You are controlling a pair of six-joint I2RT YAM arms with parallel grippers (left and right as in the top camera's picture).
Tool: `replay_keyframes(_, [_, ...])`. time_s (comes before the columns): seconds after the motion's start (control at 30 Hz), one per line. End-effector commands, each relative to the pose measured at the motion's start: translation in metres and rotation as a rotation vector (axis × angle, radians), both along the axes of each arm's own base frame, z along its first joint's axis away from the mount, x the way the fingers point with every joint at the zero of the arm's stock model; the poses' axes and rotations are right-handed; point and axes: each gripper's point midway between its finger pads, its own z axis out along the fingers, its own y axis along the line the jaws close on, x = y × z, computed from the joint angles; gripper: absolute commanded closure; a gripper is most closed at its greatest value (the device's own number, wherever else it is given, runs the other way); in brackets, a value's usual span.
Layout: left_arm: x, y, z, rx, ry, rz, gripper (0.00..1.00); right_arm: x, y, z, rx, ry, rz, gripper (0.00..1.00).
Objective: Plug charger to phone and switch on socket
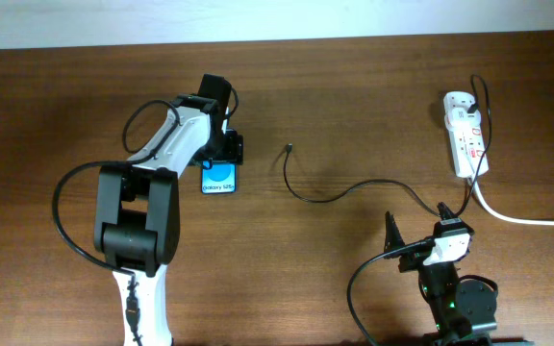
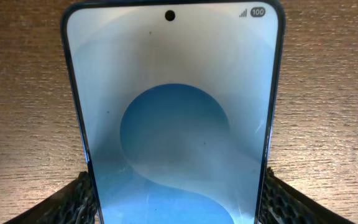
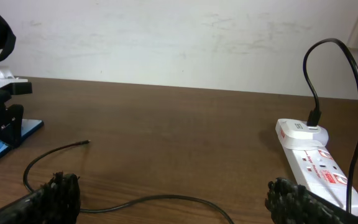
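Note:
The phone (image 1: 220,179) lies flat on the wooden table with its blue screen up. My left gripper (image 1: 225,152) is at its far end, and in the left wrist view (image 2: 178,190) both fingers press against the long edges of the phone (image 2: 173,106). The charger (image 1: 308,198) is a thin black cable. Its free plug tip (image 1: 289,148) lies right of the phone, apart from it, and also shows in the right wrist view (image 3: 86,142). The cable's other end is plugged into the white socket (image 1: 465,130), which also shows in the right wrist view (image 3: 309,155). My right gripper (image 1: 416,223) is open and empty, and its fingers (image 3: 179,196) are well above the cable (image 3: 166,200) on the table.
The socket's thick white cord (image 1: 527,219) runs off the table's right edge. A pale wall (image 3: 179,37) stands behind the table's far edge. The left arm (image 1: 162,144) reaches across the left half of the table.

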Motion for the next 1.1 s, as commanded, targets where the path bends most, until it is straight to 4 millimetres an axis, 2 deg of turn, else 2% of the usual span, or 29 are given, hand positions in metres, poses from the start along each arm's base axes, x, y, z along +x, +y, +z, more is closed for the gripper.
replay_keyframes(0.0, [-0.018,-0.001,-0.033,-0.017,0.101,0.009,0.29,0.0,0.001,-0.002,0.0,0.003,0.002,0.02])
replay_keyframes(0.17, [-0.016,-0.002,-0.03,-0.017,0.097,0.009,0.35,0.0,0.001,-0.002,0.0,0.003,0.002,0.02])
replay_keyframes(0.37, [0.007,-0.007,0.012,-0.027,0.057,0.009,0.43,0.0,0.001,-0.002,0.0,0.003,0.002,0.02])
replay_keyframes(0.43, [0.013,-0.009,0.026,-0.031,0.041,0.008,0.5,0.0,0.001,-0.002,0.0,0.003,0.002,0.02])
replay_keyframes(0.5, [0.016,-0.009,0.035,-0.032,0.036,0.008,0.62,0.0,0.001,-0.002,0.0,0.003,0.002,0.02])
replay_keyframes(0.57, [0.015,-0.009,0.035,-0.031,0.039,0.008,0.74,0.0,0.001,-0.002,0.0,0.003,0.003,0.02])
replay_keyframes(0.6, [0.013,-0.009,0.035,-0.03,0.046,0.01,0.95,0.0,0.001,-0.002,0.0,0.003,0.003,0.02])
replay_keyframes(0.63, [0.012,-0.008,0.035,-0.027,0.053,0.036,1.0,0.0,0.001,-0.002,0.0,0.003,0.002,0.02])
replay_keyframes(0.73, [0.006,-0.001,0.049,-0.031,0.086,0.168,1.0,0.0,0.001,-0.002,0.0,0.003,0.002,0.02])
replay_keyframes(0.83, [0.009,0.0,0.09,-0.043,0.075,0.249,1.0,0.0,0.001,-0.002,0.0,0.003,0.003,0.02])
replay_keyframes(0.93, [0.0,0.001,0.126,-0.049,0.089,0.35,1.0,0.0,0.001,-0.002,0.0,0.003,0.002,0.02])
replay_keyframes(1.07, [-0.011,-0.004,0.14,-0.085,0.126,0.38,1.0,0.0,0.001,-0.002,0.0,0.003,0.002,0.02])
